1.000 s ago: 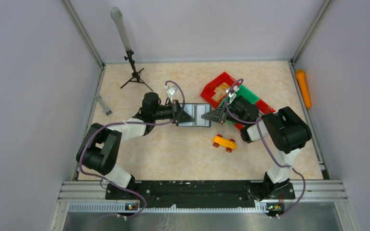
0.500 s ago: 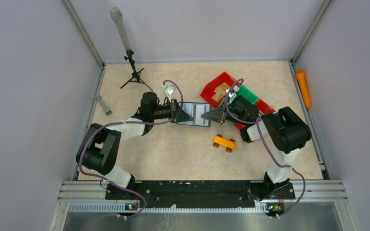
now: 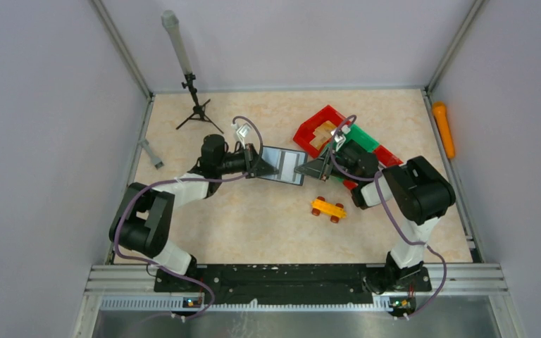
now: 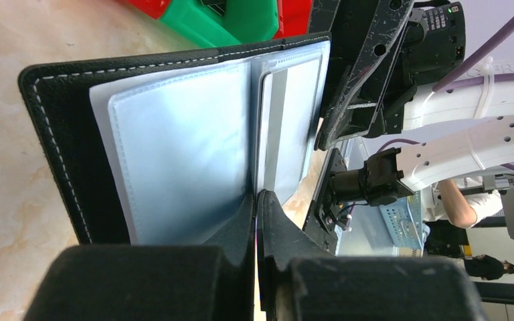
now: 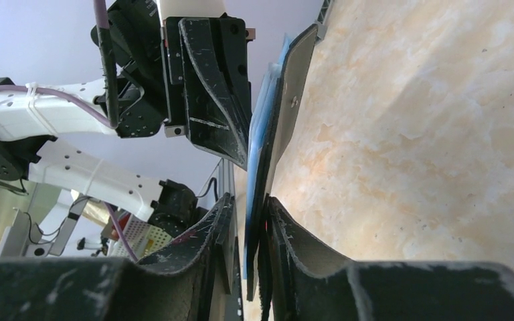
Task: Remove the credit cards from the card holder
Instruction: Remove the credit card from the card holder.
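Note:
The black card holder (image 3: 282, 166) is held open off the table between my two grippers, its clear sleeves (image 4: 174, 134) facing the left wrist camera. A pale card with a grey stripe (image 4: 286, 114) sits in the right-hand sleeve. My left gripper (image 3: 259, 166) (image 4: 259, 197) is shut on the sleeves at the fold. My right gripper (image 3: 308, 169) (image 5: 249, 207) stands slightly open around the holder's opposite edge (image 5: 278, 114). That edge rests against one finger, and a gap shows at the other finger.
A yellow-orange toy car (image 3: 328, 208) lies on the table just in front of the right gripper. Red (image 3: 317, 125) and green (image 3: 363, 139) trays sit behind the right arm. A small tripod (image 3: 196, 107) stands at the back left, and an orange tube (image 3: 442, 128) lies by the right wall.
The left gripper has drawn back to the left, taking the holder with it and tilting it. The right gripper's jaws have parted around the holder's edge.

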{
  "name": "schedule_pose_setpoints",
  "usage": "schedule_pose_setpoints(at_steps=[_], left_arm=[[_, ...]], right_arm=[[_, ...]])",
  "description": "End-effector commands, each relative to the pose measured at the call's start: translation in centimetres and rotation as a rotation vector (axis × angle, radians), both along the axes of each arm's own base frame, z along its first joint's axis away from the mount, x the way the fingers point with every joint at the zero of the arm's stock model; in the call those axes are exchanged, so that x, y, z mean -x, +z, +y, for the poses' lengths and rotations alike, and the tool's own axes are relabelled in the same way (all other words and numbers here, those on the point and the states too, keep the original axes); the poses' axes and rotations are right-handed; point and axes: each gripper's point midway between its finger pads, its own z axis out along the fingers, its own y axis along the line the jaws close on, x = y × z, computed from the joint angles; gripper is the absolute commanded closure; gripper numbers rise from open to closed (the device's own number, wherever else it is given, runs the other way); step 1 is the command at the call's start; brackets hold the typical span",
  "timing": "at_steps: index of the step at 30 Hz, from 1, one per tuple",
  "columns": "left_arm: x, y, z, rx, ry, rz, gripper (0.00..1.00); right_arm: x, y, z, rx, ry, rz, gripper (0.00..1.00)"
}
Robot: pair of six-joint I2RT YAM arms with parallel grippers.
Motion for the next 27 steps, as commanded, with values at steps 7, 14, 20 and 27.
schedule_pose_setpoints(at_steps=[7,14,20,27], left_arm=[[-0.8,1.2,0.8,0.009,0.051,-0.057,1.0],[-1.2,1.4,1.7,0.006,0.078,-0.061,1.0],[-1.4,1.3,2.2,0.0,0.094,-0.061,1.0],[-1.6,1.3,2.5,0.0,0.103,-0.06,1.0]], right_arm=[[0.0,1.3,-0.3,-0.022,0.004,-0.083,1.0],[-0.2,1.2,-0.6,-0.017,-0.008,-0.074,1.0],[-0.1,1.3,-0.7,-0.02,-0.01,-0.074,1.0],[-0.2,1.4,-0.8,-0.022,-0.012,-0.075,1.0]])
